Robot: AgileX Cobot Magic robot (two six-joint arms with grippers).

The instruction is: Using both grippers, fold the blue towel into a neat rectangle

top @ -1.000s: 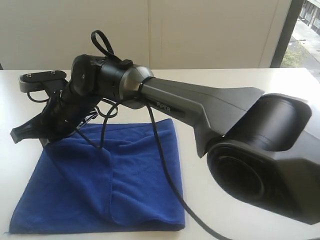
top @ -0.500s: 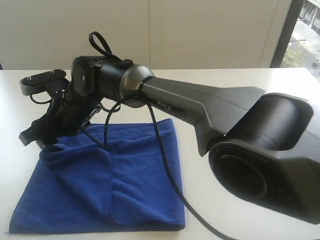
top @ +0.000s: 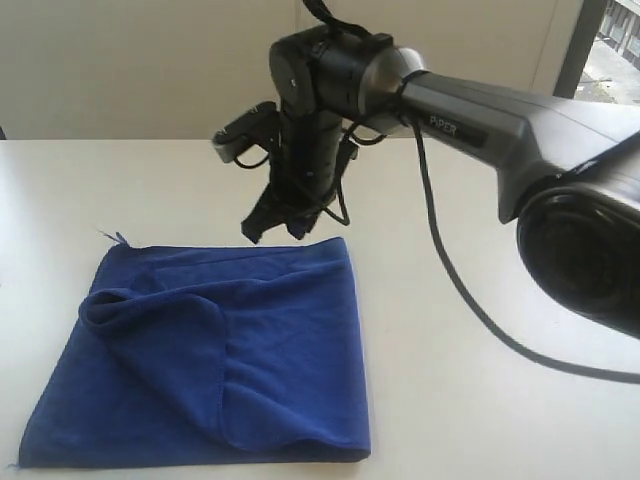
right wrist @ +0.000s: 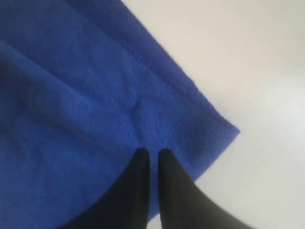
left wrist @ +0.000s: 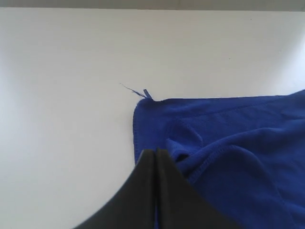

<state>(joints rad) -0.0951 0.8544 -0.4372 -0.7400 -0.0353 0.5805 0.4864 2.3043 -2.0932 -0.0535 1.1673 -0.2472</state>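
The right gripper (top: 272, 230), a second ago above the far left corner of the blue terry towel (top: 250, 350), has moved sideways over its far right edge. Its jaws are nearly together, with only a thin slit, and hold nothing. The dropped flap lies rumpled on the white table (top: 450, 430), so the fold probably needs redoing. The left gripper (left wrist: 156, 152) hovers by the frayed corner, jaws together and empty.

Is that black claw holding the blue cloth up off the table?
No, the blue towel lies on the table while the right gripper hangs above its far edge, gripping nothing.
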